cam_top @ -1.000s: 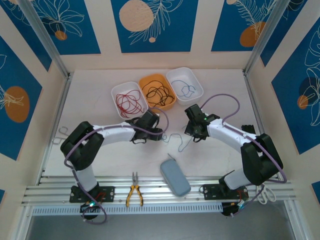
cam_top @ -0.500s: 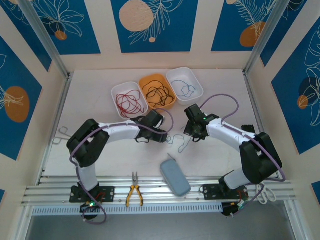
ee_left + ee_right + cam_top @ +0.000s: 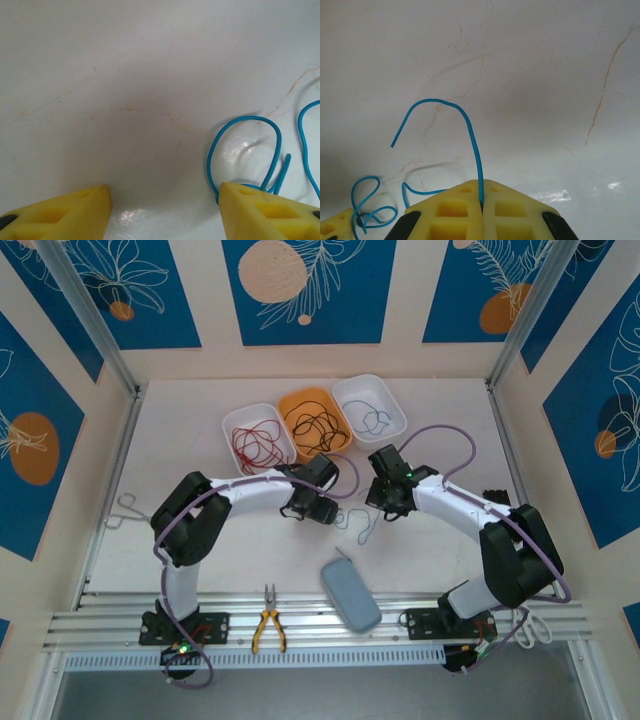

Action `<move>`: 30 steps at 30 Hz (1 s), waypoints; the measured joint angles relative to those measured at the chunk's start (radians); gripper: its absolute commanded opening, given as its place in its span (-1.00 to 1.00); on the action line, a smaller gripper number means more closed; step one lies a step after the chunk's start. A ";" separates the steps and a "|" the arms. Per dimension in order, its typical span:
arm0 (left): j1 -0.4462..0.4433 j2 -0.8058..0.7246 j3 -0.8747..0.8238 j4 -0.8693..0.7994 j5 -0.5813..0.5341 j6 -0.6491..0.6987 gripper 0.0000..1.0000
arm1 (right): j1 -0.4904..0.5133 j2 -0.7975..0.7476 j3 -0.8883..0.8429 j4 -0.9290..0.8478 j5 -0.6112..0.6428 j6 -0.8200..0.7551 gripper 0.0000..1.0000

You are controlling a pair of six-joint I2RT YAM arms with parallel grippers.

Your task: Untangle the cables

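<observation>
Top external, white table, blue-patterned walls, left gripper spread, right gripper pinching cable

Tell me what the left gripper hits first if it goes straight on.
Likely the bare table: the left gripper is open, with nothing between its fingers. The blue cable loops aside, by one finger. Depth is unclear.

Seen from the left wrist, the blue cable ducks behind the lower-right finger of the left gripper, and another stretch runs off the right edge. Seen from the right wrist, it vanishes into the pinched seam of the right gripper at bottom centre. From above, its crossings are too thin to trace.
</observation>
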 measured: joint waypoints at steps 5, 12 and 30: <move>-0.003 -0.007 -0.005 0.003 -0.014 0.000 0.14 | -0.001 -0.001 0.021 -0.003 -0.001 -0.023 -1.00; -0.010 -0.110 -0.071 0.083 -0.032 -0.009 0.16 | -0.001 -0.105 0.024 -0.005 -0.022 -0.080 -1.00; -0.008 -0.401 -0.330 0.384 -0.130 -0.091 0.34 | -0.001 -0.405 0.251 -0.041 -0.162 -0.232 -1.00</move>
